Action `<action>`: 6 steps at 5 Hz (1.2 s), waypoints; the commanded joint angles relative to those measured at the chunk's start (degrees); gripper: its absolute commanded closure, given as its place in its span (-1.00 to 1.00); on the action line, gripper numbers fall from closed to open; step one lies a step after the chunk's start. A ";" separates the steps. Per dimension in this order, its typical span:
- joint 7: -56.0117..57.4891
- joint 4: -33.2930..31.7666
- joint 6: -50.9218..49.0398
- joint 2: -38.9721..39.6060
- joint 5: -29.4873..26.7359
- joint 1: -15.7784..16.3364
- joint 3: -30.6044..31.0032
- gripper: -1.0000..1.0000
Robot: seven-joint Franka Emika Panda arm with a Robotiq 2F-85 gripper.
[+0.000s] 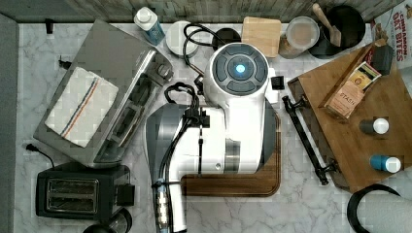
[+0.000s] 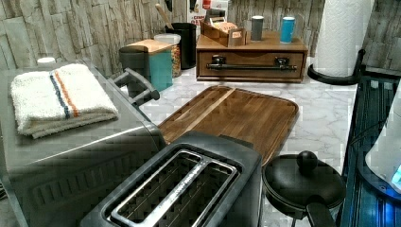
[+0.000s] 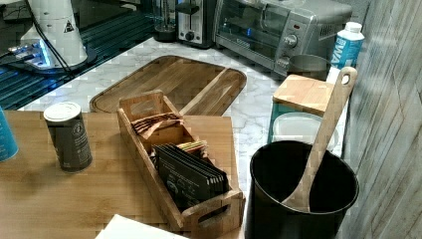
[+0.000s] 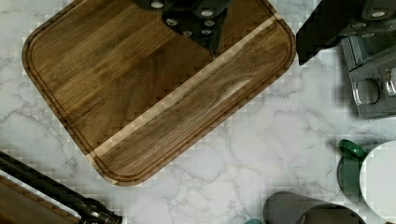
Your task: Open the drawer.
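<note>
Left view shows the drawer (image 2: 250,64) shut; top view its handle (image 1: 305,140).

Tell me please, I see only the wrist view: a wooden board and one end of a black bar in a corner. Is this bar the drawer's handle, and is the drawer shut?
Observer: Yes. In the left view the black bar handle runs across the front of the drawer, and the front sits flush, so it is shut.
Operator: Does something stand on top of it?
Observer: Yes, a grey can, a blue can and a wooden tea box.
Operator: Where is the arm?
Observer: In the top view the arm is over the cutting board; the handle lies to the top view's right of it, apart from it.
</note>
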State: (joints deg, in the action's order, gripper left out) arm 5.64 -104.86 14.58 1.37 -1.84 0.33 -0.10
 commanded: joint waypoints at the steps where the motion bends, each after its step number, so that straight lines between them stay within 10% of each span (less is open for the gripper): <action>1: 0.02 0.00 0.00 0.00 -0.64 -0.01 0.01 -1.00; 6: 49.36 -23.96 18.13 -10.45 7.05 -4.19 -8.65 -1.00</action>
State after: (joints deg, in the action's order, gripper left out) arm 50.78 -126.57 32.17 -8.11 3.10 0.08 -6.56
